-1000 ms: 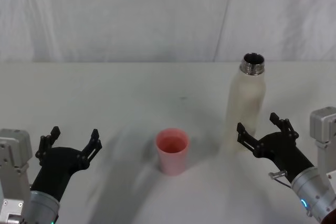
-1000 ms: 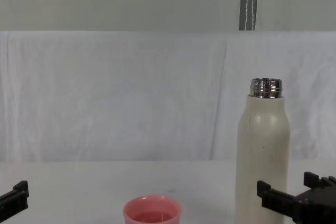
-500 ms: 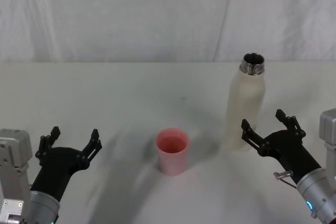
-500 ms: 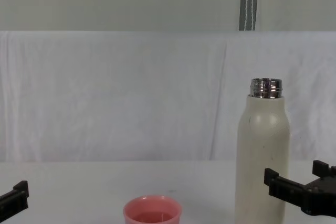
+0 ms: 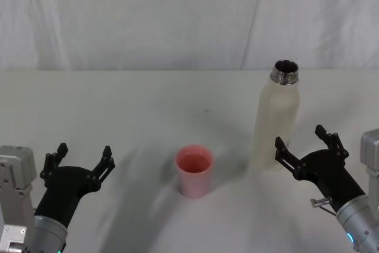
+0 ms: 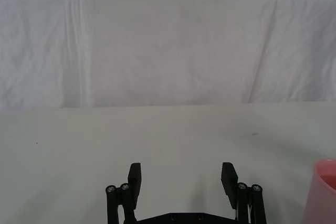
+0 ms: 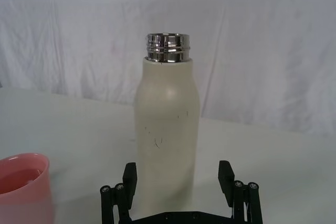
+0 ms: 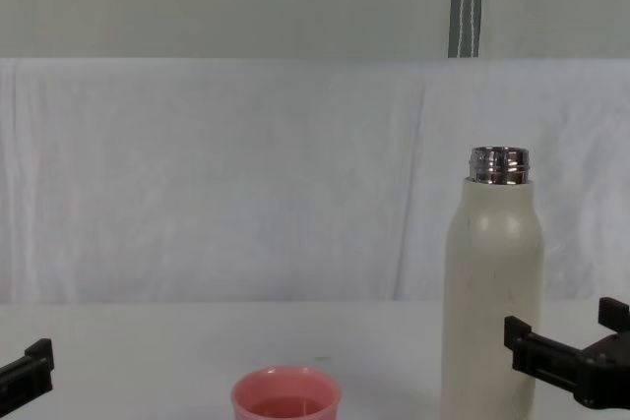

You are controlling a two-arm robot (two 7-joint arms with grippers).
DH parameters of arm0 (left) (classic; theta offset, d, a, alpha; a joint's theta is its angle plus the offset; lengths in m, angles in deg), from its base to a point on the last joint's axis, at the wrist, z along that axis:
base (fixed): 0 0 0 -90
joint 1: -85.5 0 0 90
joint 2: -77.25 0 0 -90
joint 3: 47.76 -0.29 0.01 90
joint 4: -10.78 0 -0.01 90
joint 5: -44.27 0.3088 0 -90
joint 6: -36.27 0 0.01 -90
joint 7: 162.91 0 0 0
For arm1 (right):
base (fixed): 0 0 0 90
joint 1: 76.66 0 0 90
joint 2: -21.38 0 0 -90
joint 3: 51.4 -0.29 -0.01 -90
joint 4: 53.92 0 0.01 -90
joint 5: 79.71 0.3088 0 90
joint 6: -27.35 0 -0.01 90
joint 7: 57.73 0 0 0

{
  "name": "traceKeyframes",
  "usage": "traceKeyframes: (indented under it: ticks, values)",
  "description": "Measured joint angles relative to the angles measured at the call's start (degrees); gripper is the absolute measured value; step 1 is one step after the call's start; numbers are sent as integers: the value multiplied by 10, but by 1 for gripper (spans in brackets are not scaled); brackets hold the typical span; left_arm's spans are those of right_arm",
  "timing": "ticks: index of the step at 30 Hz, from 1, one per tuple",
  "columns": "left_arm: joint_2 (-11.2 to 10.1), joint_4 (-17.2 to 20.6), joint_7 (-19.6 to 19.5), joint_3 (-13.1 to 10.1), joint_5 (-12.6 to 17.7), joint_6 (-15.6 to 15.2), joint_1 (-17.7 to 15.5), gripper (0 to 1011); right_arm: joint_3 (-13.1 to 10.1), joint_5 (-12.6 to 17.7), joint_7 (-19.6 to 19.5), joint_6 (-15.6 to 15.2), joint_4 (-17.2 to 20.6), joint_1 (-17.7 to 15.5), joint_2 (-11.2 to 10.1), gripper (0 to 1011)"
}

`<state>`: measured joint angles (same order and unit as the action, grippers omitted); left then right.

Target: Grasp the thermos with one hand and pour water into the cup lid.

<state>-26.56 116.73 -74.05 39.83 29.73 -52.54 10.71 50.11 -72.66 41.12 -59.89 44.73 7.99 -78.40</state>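
White cloth backdrop [image 5: 148,16], hanging in folds; white table [image 5: 118,111] in front of it.

Tall cream-white matte thermos with a shiny steel threaded neck [image 5: 277,117] stands upright on the table's right side, mouth uncapped. A few dark scuffs on its body in the right wrist view [image 7: 167,129].

Small round pink cup lid [image 5: 194,170] sits upright near the table's middle, to the left of the thermos and nearer the robot, well apart from it. Pinkish inside.

Right gripper [image 5: 307,148], black fingers spread wide, empty, just beside the thermos's lower body on the near right side; no contact visible.

Left gripper [image 5: 78,159] low at the near left, fingers spread wide, empty, well apart from the cup lid.
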Motion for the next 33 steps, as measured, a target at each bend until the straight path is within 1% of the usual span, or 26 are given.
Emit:
traceKeyframes:
  ticks: [14, 22, 29, 33]
  values:
    - [0, 0, 0, 0, 0, 0, 0, 1001, -2, -26, -6, 13, 10, -13, 9, 1001]
    - [0, 0, 0, 0, 0, 0, 0, 1001, 6, -42, -7, 21, 11, -18, 15, 1001]
    - [0, 0, 0, 0, 0, 0, 0, 1001, 11, -45, -1, 26, 10, -16, 16, 1001]
    - [0, 0, 0, 0, 0, 0, 0, 1001, 13, -40, 10, 24, 8, -10, 15, 1001]
